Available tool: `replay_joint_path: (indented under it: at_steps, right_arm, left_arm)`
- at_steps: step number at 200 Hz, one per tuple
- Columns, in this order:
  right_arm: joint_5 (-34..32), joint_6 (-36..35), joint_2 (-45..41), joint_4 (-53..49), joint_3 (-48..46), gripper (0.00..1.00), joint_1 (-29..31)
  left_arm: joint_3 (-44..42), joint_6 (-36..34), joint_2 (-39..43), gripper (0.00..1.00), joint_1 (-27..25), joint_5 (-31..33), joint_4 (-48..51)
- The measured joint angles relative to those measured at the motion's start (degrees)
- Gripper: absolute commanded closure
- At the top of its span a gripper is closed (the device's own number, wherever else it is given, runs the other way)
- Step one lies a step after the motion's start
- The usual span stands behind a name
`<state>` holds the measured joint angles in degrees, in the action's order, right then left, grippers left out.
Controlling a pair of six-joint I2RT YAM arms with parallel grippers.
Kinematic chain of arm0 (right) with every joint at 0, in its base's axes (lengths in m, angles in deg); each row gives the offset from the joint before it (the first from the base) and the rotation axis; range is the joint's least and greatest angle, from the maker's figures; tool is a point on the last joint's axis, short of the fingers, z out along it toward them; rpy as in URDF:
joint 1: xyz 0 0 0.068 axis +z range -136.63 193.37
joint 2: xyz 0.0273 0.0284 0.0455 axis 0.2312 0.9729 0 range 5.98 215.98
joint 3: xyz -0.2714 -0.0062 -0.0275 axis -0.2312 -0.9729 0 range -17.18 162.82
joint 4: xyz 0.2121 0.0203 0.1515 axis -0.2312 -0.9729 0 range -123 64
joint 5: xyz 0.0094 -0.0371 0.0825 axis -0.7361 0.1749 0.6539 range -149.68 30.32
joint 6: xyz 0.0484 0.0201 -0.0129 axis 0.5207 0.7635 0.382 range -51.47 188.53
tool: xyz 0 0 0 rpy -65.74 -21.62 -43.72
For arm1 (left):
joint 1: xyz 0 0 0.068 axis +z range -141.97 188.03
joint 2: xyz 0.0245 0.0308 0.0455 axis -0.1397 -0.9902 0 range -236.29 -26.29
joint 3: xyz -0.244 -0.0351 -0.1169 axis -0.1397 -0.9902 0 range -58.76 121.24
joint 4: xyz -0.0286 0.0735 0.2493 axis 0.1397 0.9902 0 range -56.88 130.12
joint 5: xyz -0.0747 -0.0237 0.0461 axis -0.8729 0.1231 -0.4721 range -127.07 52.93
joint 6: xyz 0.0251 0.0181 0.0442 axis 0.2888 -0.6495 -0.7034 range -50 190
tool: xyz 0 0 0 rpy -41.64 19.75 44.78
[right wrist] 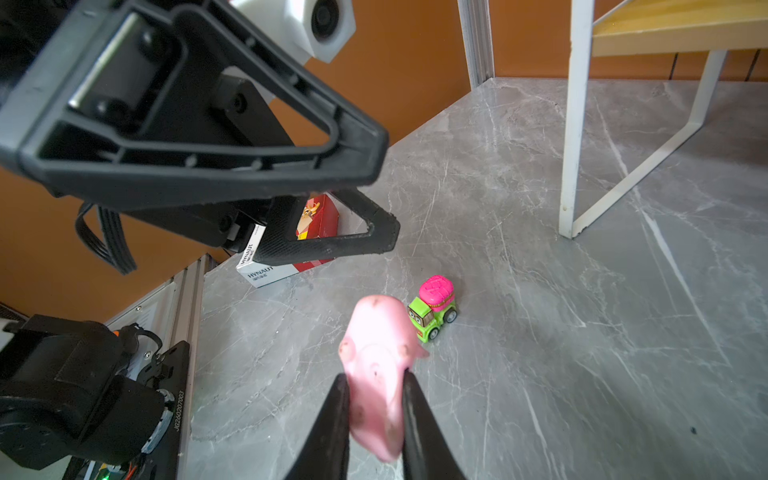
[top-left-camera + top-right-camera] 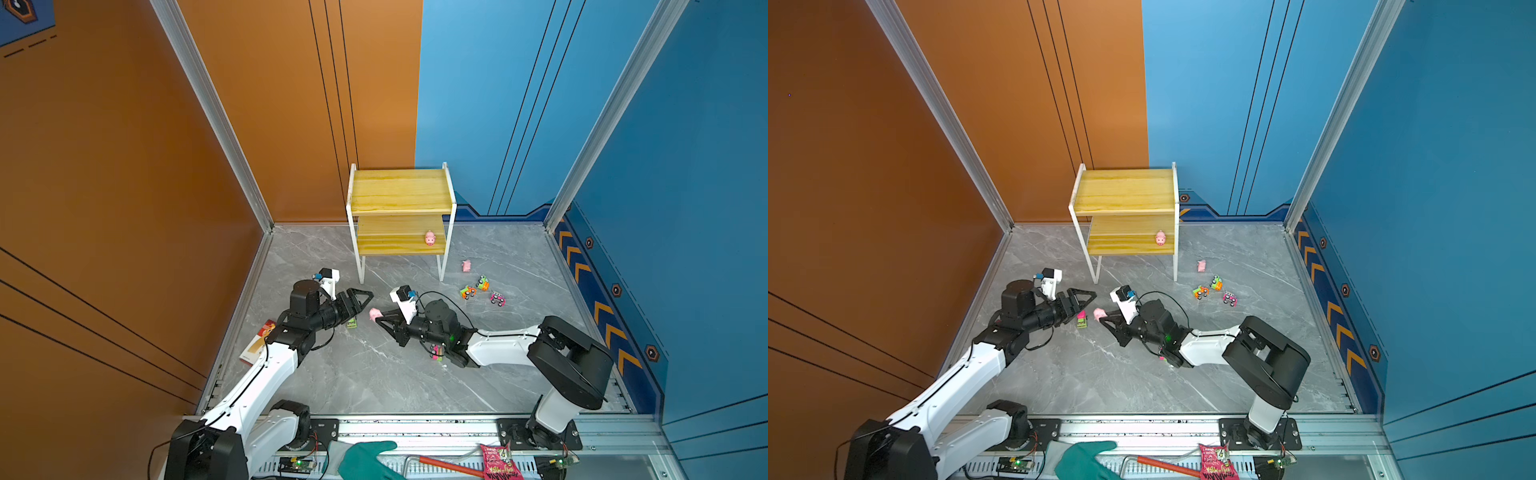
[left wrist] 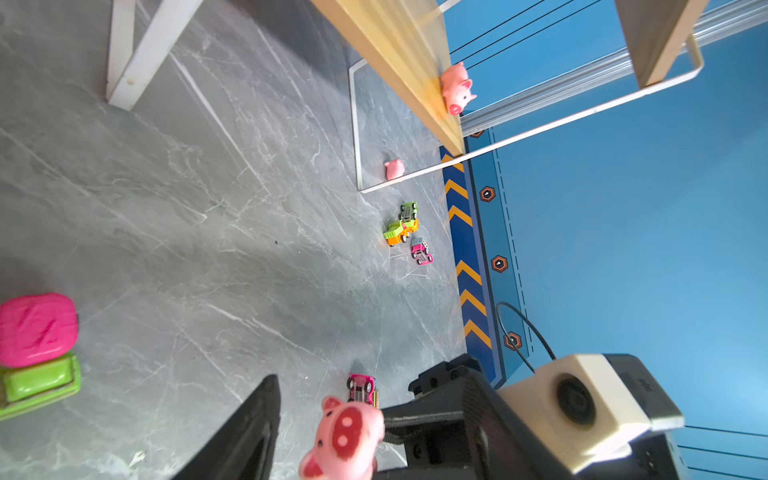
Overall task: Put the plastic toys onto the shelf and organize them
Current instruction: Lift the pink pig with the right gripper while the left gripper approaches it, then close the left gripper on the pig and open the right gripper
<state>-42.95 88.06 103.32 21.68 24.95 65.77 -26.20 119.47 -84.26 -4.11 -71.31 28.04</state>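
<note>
My right gripper [image 2: 380,318] [image 1: 372,386] is shut on a pink pig [image 2: 375,313] [image 1: 376,365], holding it above the floor. My left gripper [image 2: 363,305] [image 1: 388,191] faces it, open, with the pig [image 3: 345,436] just off its fingertips. The shelf [image 2: 401,191] stands at the back with one pig [image 2: 430,238] on its lower board. Another pig [image 2: 466,265] lies on the floor right of the shelf, near three trucks: green [image 2: 482,283], orange [image 2: 468,292], pink [image 2: 497,299]. A green-and-pink truck [image 2: 352,323] [image 1: 434,307] sits below the left gripper. A pink truck [image 2: 436,352] lies under the right arm.
A red and white box [image 2: 258,340] lies by the left wall under the left arm. On the front rail sit a teal glove [image 2: 365,459], a red-handled tool [image 2: 449,465] and a pink snack packet [image 2: 496,461]. Walls close in the left, back and right.
</note>
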Motion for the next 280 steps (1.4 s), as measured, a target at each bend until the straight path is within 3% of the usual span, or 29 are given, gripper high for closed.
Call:
replay_joint_path:
  at_steps: [189, 243, 259, 280]
  right_arm:
    - [0.1, 4.2, 2.6, 3.5, 4.7, 0.78, -1.6]
    - [0.0, 5.0, 3.2, 4.5, 4.9, 0.77, -1.8]
    - [0.0, 5.2, 3.5, 4.9, 5.0, 0.74, -1.9]
    - [0.0, 5.7, 3.8, 5.0, 5.0, 0.63, -1.9]
  left_arm:
    - [-0.5, 1.3, -2.4, 0.56, -0.5, -1.8, -4.7]
    - [-0.5, 0.9, -4.3, 0.69, -2.4, -0.5, -6.0]
    - [-0.5, 0.9, -4.3, 0.72, -2.5, 0.0, -6.1]
    - [-0.5, 0.6, -4.3, 0.75, -2.6, 0.8, -6.2]
